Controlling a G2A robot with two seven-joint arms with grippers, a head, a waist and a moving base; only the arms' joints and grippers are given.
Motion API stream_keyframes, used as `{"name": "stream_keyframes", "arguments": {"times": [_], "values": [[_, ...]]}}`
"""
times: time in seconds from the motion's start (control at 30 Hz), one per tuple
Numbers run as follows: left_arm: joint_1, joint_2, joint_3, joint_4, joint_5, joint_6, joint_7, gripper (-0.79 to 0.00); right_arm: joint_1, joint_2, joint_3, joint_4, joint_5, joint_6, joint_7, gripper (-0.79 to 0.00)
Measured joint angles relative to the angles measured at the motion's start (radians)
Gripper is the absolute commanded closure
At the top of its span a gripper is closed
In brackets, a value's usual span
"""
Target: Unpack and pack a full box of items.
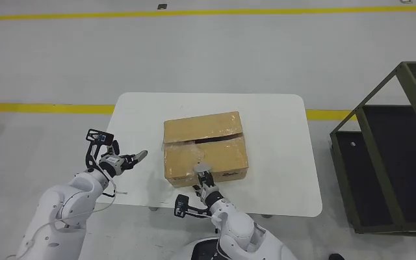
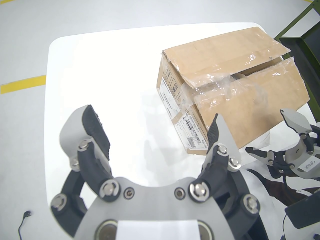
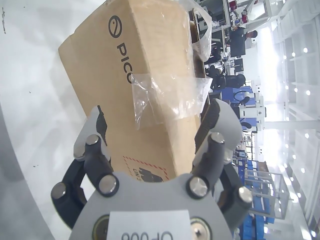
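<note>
Top view puts the box (image 1: 205, 146) at the middle of the white table (image 1: 273, 117), flaps down with a dark gap between them. Likely trouble: the crumpled tape (image 3: 165, 96) bridging the flaps could hold, so a pull drags or tips the box instead of opening it. Left gripper (image 1: 136, 158), lower left of frame, hangs spread and empty, apart from the box. Right gripper (image 1: 202, 173), at the box's lower edge, straddles that top edge, spread wide, pinching nothing.

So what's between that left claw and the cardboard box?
Nothing: just bare white table lies between the left gripper and the box, as the top view shows.
</note>
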Motion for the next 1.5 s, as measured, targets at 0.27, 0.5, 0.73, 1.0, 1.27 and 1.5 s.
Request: {"name": "stream_keyframes", "arguments": {"times": [0.27,0.5,0.73,1.0,1.27,1.5], "values": [[0.000,0.000,0.000,0.000,0.000,0.000,0.000,-0.785,-0.002,-0.010,-0.003,-0.006,-0.026,-0.003,-0.005,-0.222],[0.000,0.000,0.000,0.000,0.000,0.000,0.000,-0.785,-0.038,-0.008,0.029,-0.062,-0.004,-0.004,-0.017,0.000],[0.000,0.000,0.000,0.000,0.000,0.000,0.000,-0.785,-0.109,-0.010,0.114,-0.197,0.198,0.021,-0.004,0.000],[0.000,0.000,0.000,0.000,0.000,0.000,0.000,-0.785,-0.144,-0.033,0.249,-0.278,0.679,0.152,0.002,0.000],[0.000,0.000,0.000,0.000,0.000,0.000,0.000,-0.785,-0.099,-0.044,0.308,-0.273,0.914,0.142,-0.062,0.000],[0.000,0.000,0.000,0.000,0.000,0.000,0.000,-0.785,-0.063,-0.049,0.381,-0.244,1.158,0.099,-0.048,0.000]]}}
